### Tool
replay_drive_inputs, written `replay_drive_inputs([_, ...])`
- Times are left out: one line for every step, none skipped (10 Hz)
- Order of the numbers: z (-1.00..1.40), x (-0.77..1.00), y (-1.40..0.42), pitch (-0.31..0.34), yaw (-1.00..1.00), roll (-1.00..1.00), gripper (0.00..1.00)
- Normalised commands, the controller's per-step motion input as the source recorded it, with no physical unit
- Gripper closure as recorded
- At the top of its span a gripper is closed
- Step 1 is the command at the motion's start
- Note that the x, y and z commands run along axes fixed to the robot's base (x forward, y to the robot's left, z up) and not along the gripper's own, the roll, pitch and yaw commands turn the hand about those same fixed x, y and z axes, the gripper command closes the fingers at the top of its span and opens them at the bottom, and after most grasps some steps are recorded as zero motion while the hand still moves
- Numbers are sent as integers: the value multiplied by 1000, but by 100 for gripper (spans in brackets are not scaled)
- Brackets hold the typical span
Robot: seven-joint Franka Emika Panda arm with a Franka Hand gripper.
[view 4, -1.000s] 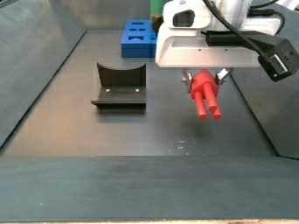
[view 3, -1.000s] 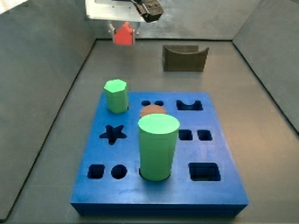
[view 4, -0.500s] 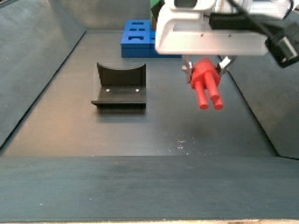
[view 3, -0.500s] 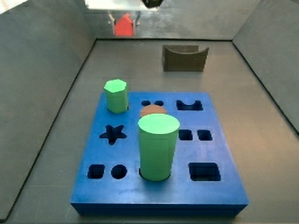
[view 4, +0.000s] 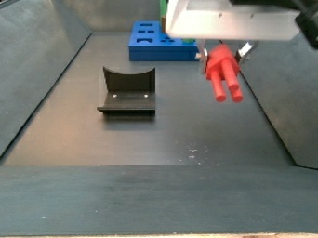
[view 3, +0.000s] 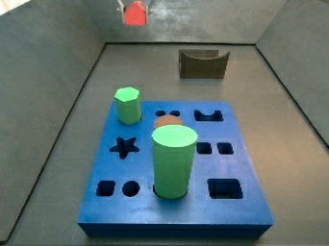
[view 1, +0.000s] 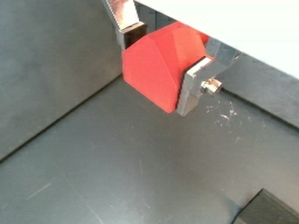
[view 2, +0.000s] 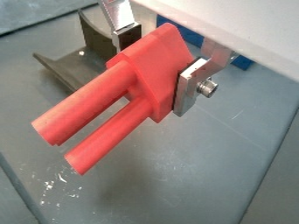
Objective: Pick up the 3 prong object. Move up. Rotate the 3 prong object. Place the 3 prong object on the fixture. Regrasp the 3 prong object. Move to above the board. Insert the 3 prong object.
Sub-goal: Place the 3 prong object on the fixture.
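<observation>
since a second ago the gripper (view 4: 226,54) has climbed: in a side view the 3 prong object (view 4: 224,73) hangs higher against the back wall, and the white wrist body is now cut off by the frame's upper edge. from the opposite end of the table only the red piece (view 3: 133,13) shows at the very top.

going left to right in the near side view: the fixture (view 4: 126,91) sits on the dark floor with its notch empty, the board (view 4: 159,42) lies far behind it, and to the right the piece hangs in the air, prongs sloping down toward the camera, well clear of the floor.

both wrist views show the fingers (view 2: 195,80) closed flat on the block end of the piece (view 1: 162,64), prongs sticking out free and no gap at the pads that i can see.

i judge i'm in the move-up step, about to rotate. to do it well i want enough height that the long prongs sweep nothing, a slow wrist turn so the piece doesn't pivot between the plates, and a final pose that suits the fixture's notch.

no brand, label or writing is readable anywhere.
</observation>
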Motion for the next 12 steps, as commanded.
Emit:
replay_drive_inputs([877, -25, 1, 96, 24, 135, 100])
replay_drive_inputs([803, -23, -1, 99, 27, 129, 100])
replay_drive_inputs([651, -14, 6, 97, 23, 115, 100])
replay_drive_inputs([533, -10, 7, 103, 22, 106, 100])
replay_drive_inputs([411, -2, 8, 104, 22, 96, 100])
replay_drive_inputs([281, -3, 10, 105, 21, 93, 100])
replay_drive_inputs([349, 1000, -583, -182, -35, 66, 100])
replay_drive_inputs([314, 1000, -581, -160, -27, 60, 100])
replay_drive_inputs([286, 1000, -529, -89, -3, 35, 100])
replay_drive_inputs([272, 1000, -496, -54, 1, 21, 100])
replay_drive_inputs([242, 1000, -451, 12, 9, 0, 100])
replay_drive_inputs([225, 1000, -419, 51, 16, -10, 100])
